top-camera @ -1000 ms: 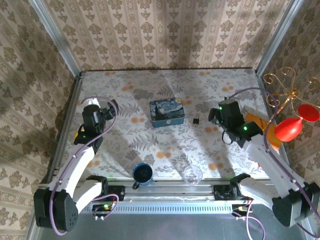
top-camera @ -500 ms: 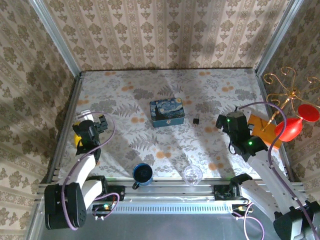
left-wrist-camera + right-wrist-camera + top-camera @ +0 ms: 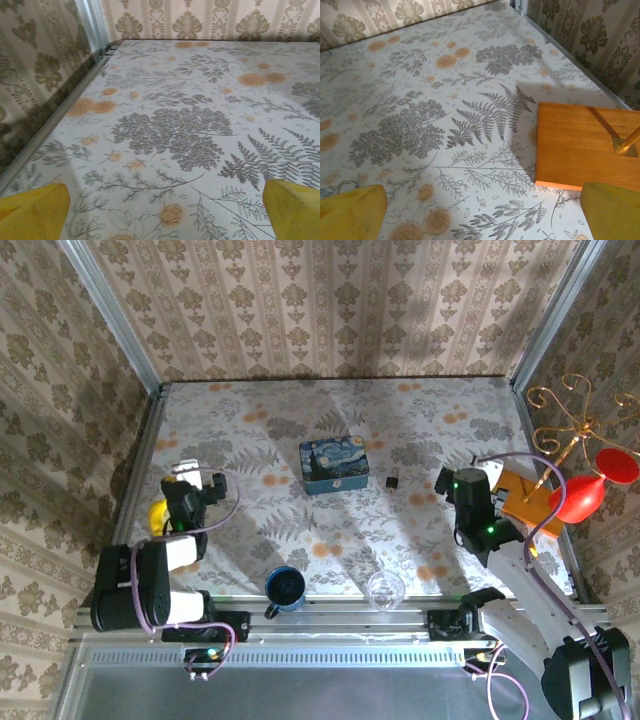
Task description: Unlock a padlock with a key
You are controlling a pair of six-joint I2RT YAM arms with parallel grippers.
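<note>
Padlock (image 3: 393, 481), tiny dark grey, sits nr blue tin (image 3: 333, 464); L tool (image 3: 164, 210) & R tool (image 3: 482, 210) wide apart.

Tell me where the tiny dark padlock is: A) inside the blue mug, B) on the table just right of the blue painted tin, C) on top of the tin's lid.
B: the padlock lies on the table beside the blue tin, on its right in the top view.

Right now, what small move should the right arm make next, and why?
Probably swing the right gripper left toward the tiny dark grey metal padlock. Its jaws stand open and empty, and the padlock lies loose just right of the blue painted tin, nearest that arm.
</note>
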